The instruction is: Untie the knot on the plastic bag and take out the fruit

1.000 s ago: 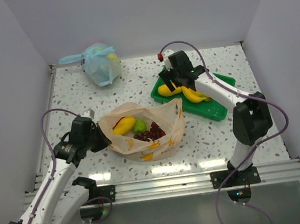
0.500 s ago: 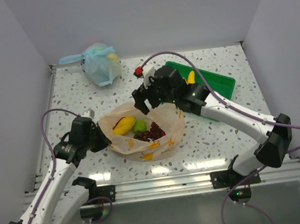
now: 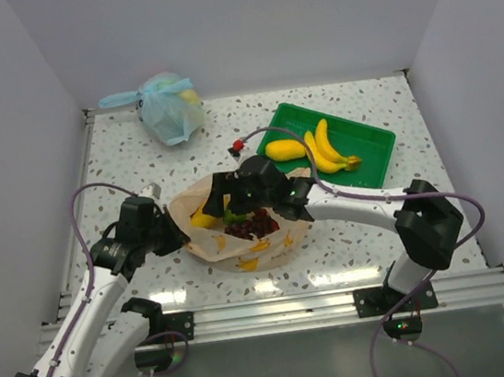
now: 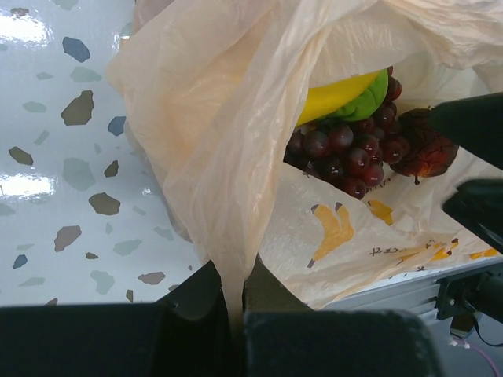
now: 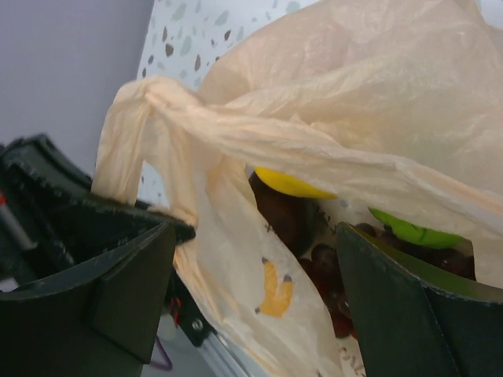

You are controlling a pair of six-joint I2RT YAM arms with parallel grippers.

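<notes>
White speckled terrazzo covers the table [image 3: 136, 157], boxed in by plain pale grey walls [image 3: 258, 20], with an aluminium rail [image 3: 277, 311] along its near edge. The bag [image 3: 212, 240] lies open near the front centre, with fruit [image 4: 346, 149] inside: grapes, a lime and a yellow piece. The left end effector [image 4: 236, 294] pinches the bag's left rim. The right end effector [image 5: 255, 236] hangs spread wide over the opening. A green tray [image 3: 371, 140] at back right holds bananas [image 3: 326, 153]. A blue bag [image 3: 168, 111] sits at back left.
</notes>
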